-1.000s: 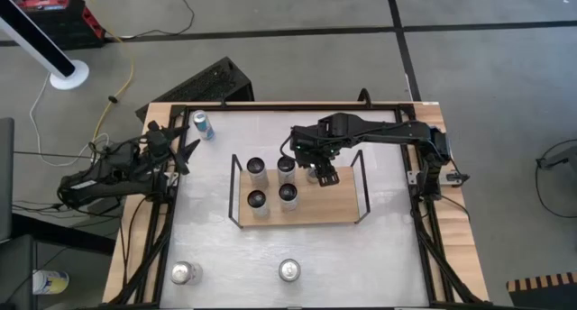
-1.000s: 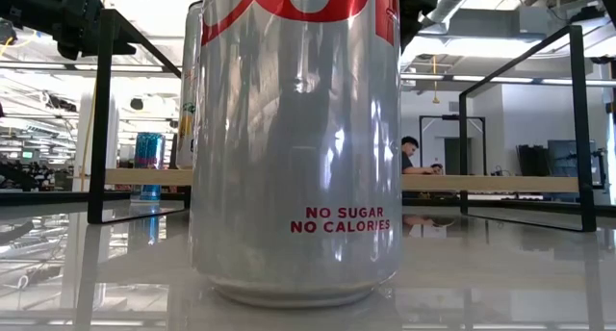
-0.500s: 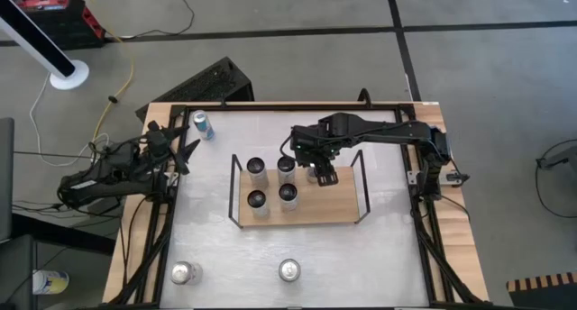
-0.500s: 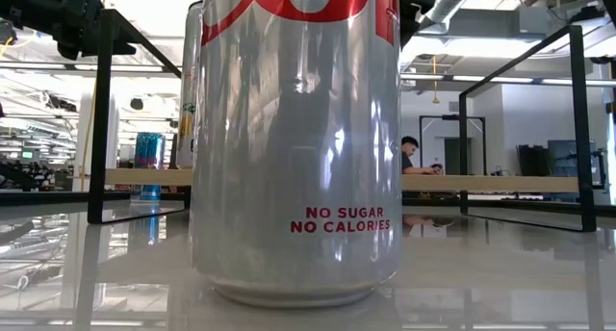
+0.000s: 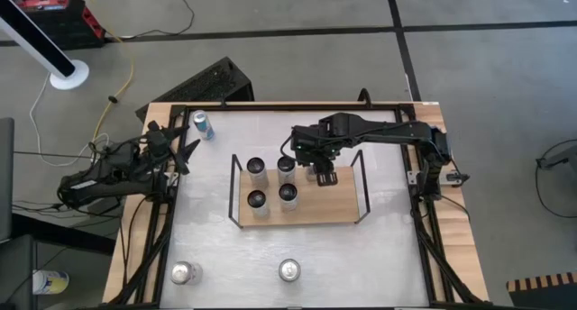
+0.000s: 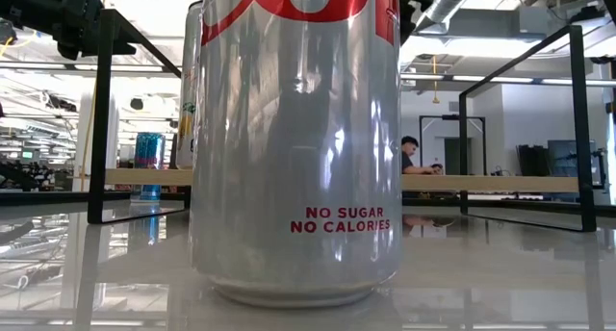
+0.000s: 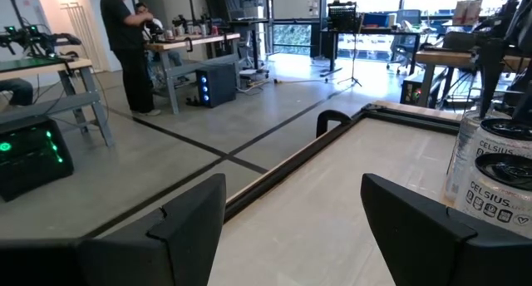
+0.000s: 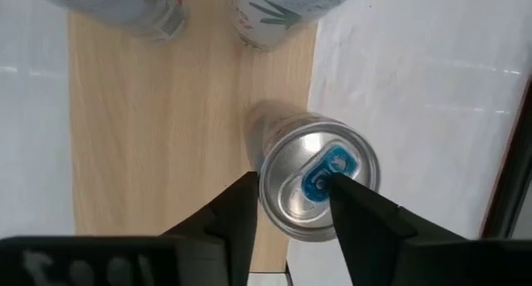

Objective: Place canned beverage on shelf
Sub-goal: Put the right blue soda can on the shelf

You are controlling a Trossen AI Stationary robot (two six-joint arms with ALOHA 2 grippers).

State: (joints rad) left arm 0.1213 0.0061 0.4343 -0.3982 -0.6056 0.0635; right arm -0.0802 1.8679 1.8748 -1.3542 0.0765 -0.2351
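The shelf (image 5: 338, 206) is a light-wood board in a black wire frame at the table's middle. Several dark-topped cans (image 5: 287, 167) stand on its left half. My right gripper (image 5: 317, 171) is over the board's far edge, pointing down, closing above a silver can with a blue tab (image 8: 318, 184). My left gripper (image 5: 185, 152) waits open and empty at the table's left edge, near a blue can (image 5: 204, 124) that also shows in the low view (image 7: 490, 174). The low view is mostly filled by a silver and red can (image 6: 296, 139). My right gripper does not hold the silver can; its two fingers (image 8: 241, 207) are near the can's top rim (image 8: 274, 207). The fingers come from above, pointing down. The can is upright, and its lower end (image 8: 264, 124) is at the wooden board by the board's far edge.
Two silver cans (image 5: 185, 272) (image 5: 288, 270) stand near the table's near edge. The shelf's raised end rails (image 5: 363, 188) stand on either side of the board. Black rails (image 5: 297, 106) frame the white table. A person (image 7: 125, 45) stands in the room beyond.
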